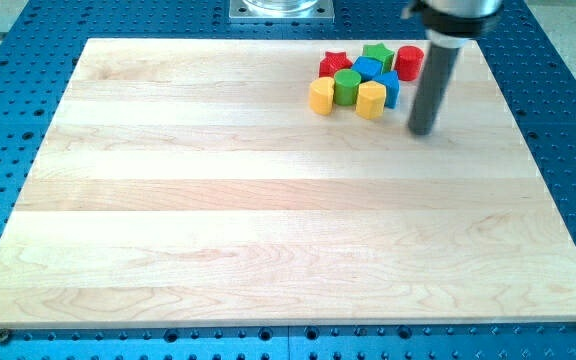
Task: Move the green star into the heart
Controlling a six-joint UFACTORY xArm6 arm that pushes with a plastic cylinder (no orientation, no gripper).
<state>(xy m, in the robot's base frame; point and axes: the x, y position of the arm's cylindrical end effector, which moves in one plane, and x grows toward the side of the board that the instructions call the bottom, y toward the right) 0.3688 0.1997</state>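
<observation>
The green star [376,53] lies at the top of a tight cluster of blocks near the board's top right. The yellow heart [321,96] is at the cluster's lower left, with the green cylinder [346,87] and a blue block [367,68] between it and the star. My tip [424,131] rests on the board to the right of the cluster and slightly below it, apart from all the blocks. It is below and to the right of the green star.
The cluster also holds a red star [334,63], a red cylinder [409,62], a second blue block [389,86] and a yellow hexagon [371,100]. The wooden board [268,220] sits on a blue perforated table. A metal base [282,9] is at the view's top.
</observation>
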